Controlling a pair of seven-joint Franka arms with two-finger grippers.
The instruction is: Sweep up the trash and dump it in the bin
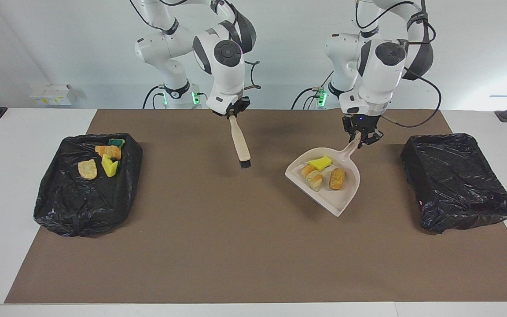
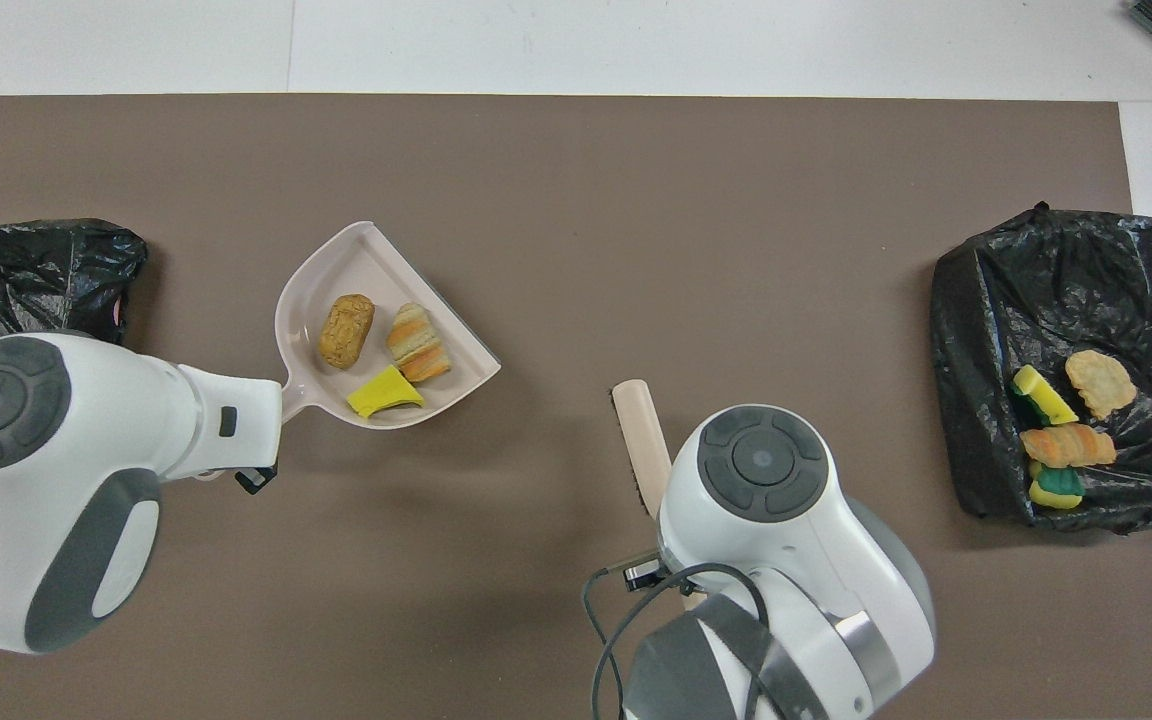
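My left gripper [image 1: 362, 137] is shut on the handle of the beige dustpan [image 1: 339, 200], which hangs tilted over the mat toward the left arm's end. Three pieces of trash lie in the pan: a yellow sponge [image 1: 320, 163], a striped bread piece [image 1: 313, 178] and a brown chunk [image 1: 336, 178]. From overhead the dustpan [image 2: 366, 260] shows the same three. My right gripper [image 1: 232, 113] is shut on the handle of the beige brush [image 1: 240, 143], which hangs bristles down over the mat. A black-lined bin [image 1: 456, 180] stands beside the dustpan at the left arm's end.
A second black-lined bin [image 1: 73, 202] at the right arm's end holds several scraps [image 1: 108, 158], also seen from overhead in that bin [image 2: 1066, 270]. The brown mat [image 1: 218, 246] covers the table between the bins.
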